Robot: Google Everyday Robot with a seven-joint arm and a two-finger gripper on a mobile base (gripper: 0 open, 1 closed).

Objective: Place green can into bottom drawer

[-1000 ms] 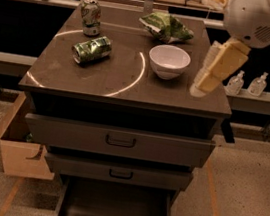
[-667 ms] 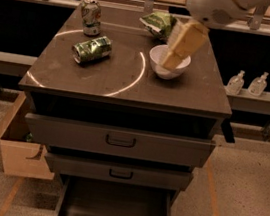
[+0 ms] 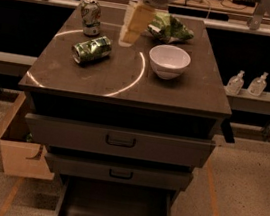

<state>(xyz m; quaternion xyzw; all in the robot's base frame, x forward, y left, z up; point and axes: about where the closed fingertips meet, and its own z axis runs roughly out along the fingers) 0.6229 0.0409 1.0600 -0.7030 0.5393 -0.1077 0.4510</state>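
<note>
While the green can (image 3: 91,49) lies sideways on the tabletop (image 3: 178,92), the end effector (image 3: 126,38) hangs at its two o'clock; I cannot tell its grip. The bottom drawer (image 3: 114,211) stands open at six o'clock.

The cabinet top (image 3: 177,93) holds the green can (image 3: 91,49) on its side upper left, a silver can (image 3: 90,16) upright behind it, a white bowl (image 3: 169,61) and probably a snack bag (image 3: 169,28). The gripper (image 3: 127,37) hangs over it at upper centre.

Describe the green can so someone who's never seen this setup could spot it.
Look at the dark cabinet top, left half. The green can lies on its side there, in front of an upright silver can and left of the hand, which hangs over the top. Its bright green label and lying pose set it apart.
</note>
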